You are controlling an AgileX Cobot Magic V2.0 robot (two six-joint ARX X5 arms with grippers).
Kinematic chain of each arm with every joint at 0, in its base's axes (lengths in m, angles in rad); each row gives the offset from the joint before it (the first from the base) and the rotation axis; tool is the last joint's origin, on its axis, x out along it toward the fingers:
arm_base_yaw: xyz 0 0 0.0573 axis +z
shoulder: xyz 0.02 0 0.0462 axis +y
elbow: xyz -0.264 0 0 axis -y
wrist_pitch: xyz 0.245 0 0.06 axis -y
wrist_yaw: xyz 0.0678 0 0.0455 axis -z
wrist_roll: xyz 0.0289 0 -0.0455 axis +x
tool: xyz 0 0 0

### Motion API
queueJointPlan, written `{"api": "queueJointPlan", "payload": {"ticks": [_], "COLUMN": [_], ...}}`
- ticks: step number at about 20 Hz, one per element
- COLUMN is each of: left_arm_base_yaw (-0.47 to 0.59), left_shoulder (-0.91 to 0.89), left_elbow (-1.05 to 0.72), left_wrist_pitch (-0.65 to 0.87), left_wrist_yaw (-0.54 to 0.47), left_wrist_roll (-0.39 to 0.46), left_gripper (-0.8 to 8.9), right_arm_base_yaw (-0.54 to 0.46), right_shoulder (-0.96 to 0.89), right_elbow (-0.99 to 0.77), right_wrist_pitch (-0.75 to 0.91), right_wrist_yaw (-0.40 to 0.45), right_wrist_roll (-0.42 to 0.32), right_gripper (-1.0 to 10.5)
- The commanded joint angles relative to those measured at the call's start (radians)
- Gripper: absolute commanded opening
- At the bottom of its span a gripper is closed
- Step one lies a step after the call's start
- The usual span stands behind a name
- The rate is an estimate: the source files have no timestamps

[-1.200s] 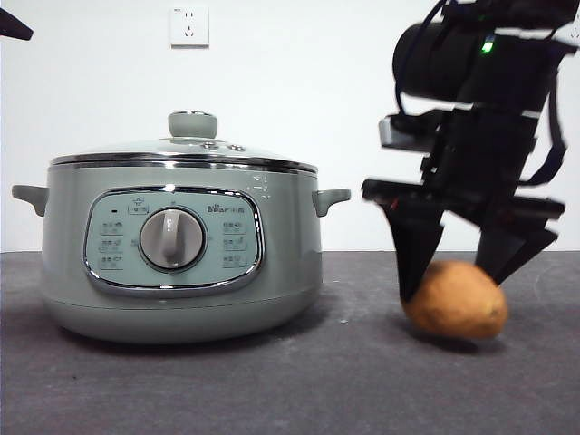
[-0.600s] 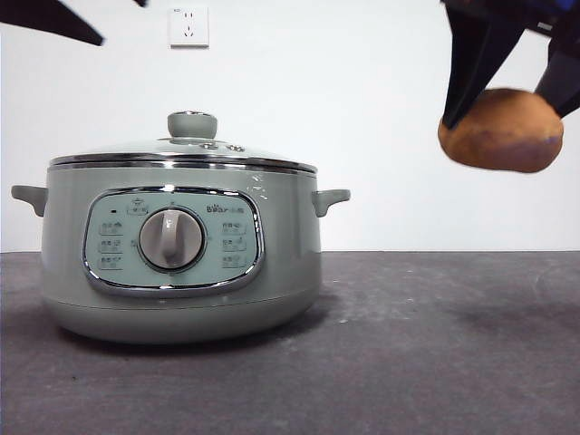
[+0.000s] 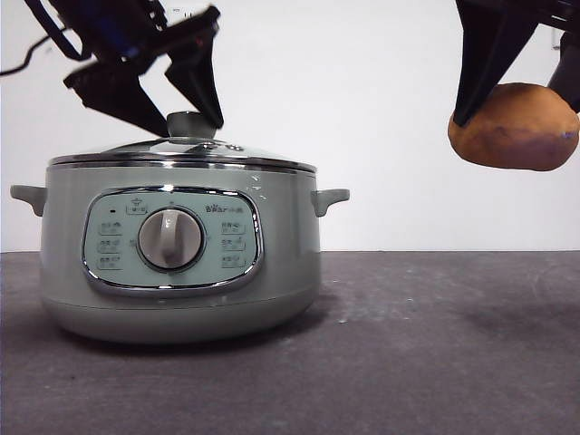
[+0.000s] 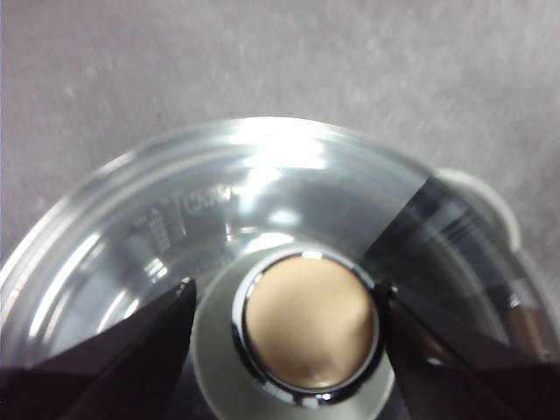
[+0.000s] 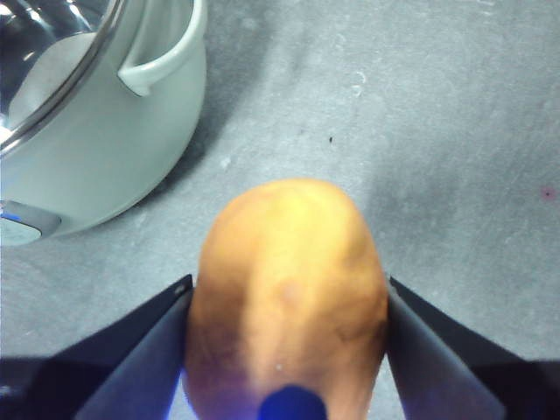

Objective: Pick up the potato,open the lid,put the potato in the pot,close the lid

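Note:
The pale green pot (image 3: 181, 258) stands on the table at the left, its glass lid (image 3: 186, 150) on it. My left gripper (image 3: 186, 113) is open, its jaws on either side of the lid's green knob (image 3: 191, 123), not touching it. The left wrist view shows the knob (image 4: 308, 337) between the two jaws, over the lid (image 4: 219, 210). My right gripper (image 3: 517, 100) is shut on the orange-brown potato (image 3: 515, 127) and holds it high in the air to the right of the pot. The right wrist view shows the potato (image 5: 287, 289) between the jaws.
A white wall socket is partly hidden behind the left arm. The pot's side handle (image 5: 162, 61) shows in the right wrist view, above the grey tabletop (image 3: 435, 353).
The right gripper has lifted the potato off the table and holds it high. The left arm has come down from the top left corner to the lid's knob.

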Motion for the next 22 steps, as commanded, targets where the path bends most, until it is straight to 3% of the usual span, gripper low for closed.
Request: {"api": "queueJointPlan", "payload": {"ticks": [1, 2, 3, 5, 17, 22], "left_arm_base_yaw": [-0.004, -0.004, -0.004, -0.004, -0.004, -0.004], "left_shoulder": [0.018, 0.019, 0.019, 0.019, -0.097, -0.255], "left_elbow": [-0.003, -0.003, -0.003, -0.003, 0.025, 0.117], "left_wrist_pitch": [0.002, 0.002, 0.002, 0.002, 0.046, -0.048], "left_wrist_yaw": [-0.005, -0.006, -0.006, -0.005, -0.005, -0.026], "left_wrist_roll": [0.013, 0.013, 0.013, 0.016, 0.016, 0.043], "left_gripper": [3.45, 3.38, 2.72, -0.05, -0.07, -0.07], "right_arm_base_yaw": [0.000, 0.000, 0.000, 0.000, 0.000, 0.018], "right_shoulder": [0.002, 0.002, 0.002, 0.002, 0.002, 0.017], "right_elbow": [0.001, 0.001, 0.001, 0.001, 0.004, 0.072], "right_wrist_pitch": [0.002, 0.002, 0.002, 0.002, 0.056, 0.171], "right_wrist_yaw": [0.006, 0.006, 0.006, 0.005, -0.002, -0.179], "right_wrist_roll": [-0.009, -0.009, -0.009, -0.009, -0.010, -0.040], "right_gripper": [-0.1, -0.1, -0.1, -0.1, -0.1, -0.1]}}
